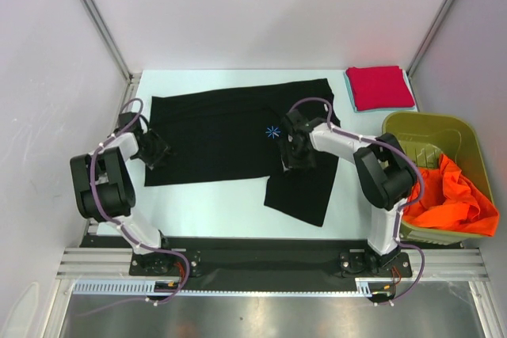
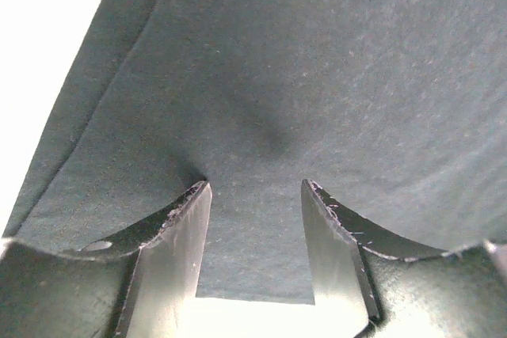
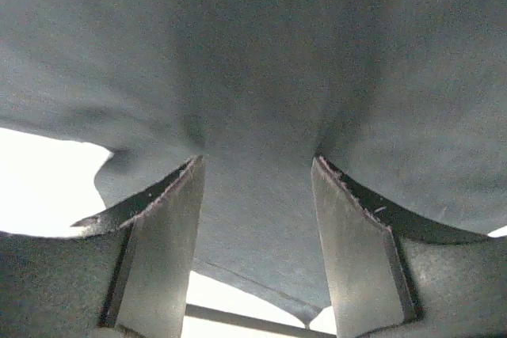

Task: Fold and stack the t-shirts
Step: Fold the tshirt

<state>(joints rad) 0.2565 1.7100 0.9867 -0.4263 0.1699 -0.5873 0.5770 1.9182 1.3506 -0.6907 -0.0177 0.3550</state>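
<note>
Left gripper (image 1: 154, 150): down on the left-hand end of the black t-shirt (image 1: 214, 136), close to its near corner. Jaws parted to a moderate gap, closed on nothing. From the left wrist: both fingers (image 2: 170, 227) tip-down on dark cloth, fabric running flat across the gap, slight pucker at the left tip. Nothing clamped.

Right gripper (image 1: 293, 152): on the same shirt, just right of the blue asterisk (image 1: 272, 132), at the top of the flap reaching toward the near edge. Jaws spread about as wide as the left pair. From the right wrist: fingers (image 3: 158, 235) apart, cloth sagging into the gap, creases fanning from each tip, bright surface visible past the cloth edge at left and bottom. Cloth between the fingers but not pinched.

Surface: pale table (image 1: 230, 203). Black shirt spread flat across the centre, long axis left to right. Red t-shirt (image 1: 382, 87) folded square at the far right corner, lying on a pale blue layer (image 1: 348, 89) with only its edge showing. Olive-green bin (image 1: 432, 128) at the right edge, orange t-shirt (image 1: 447, 195) crumpled inside and spilling over the near rim.

Room: plain white panels (image 1: 261, 5) on three sides, metal struts at the corners, aluminium rail (image 1: 277, 263) along the near edge carrying both arm bases.
</note>
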